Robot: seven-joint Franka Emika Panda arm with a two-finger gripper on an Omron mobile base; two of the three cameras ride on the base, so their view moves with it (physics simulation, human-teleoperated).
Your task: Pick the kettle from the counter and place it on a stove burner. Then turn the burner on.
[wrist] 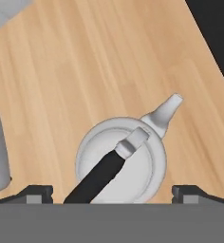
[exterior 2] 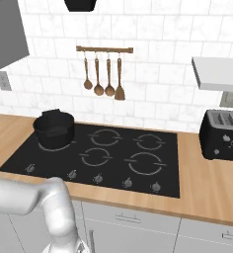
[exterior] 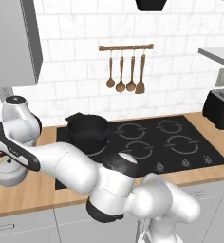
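The small squat silver-white kettle (wrist: 121, 160), with its black arched handle and short spout, was seen standing upright on the light-brown wooden bench (wrist: 95, 61), well to the left of the black glass stove top (exterior: 147, 137). In the left base view the kettle (exterior: 8, 172) was partly hidden behind the white arm, which was bent far over to the left side. The pincer (wrist: 113, 192) was held directly above the kettle with its jaws spread as wide as they go, one dark fingertip (wrist: 35, 193) on each side of the rounded body, and nothing was gripped between them. The spout was pointed toward the dark edge of the stove top in the hand view. A larger black pot (exterior: 88, 128) was set on the rear left burner. Four wooden utensils (exterior: 126, 73) were hung from a rail on the white tiled wall, and a black toaster (exterior 2: 222, 133) was placed on the bench right of the stove.
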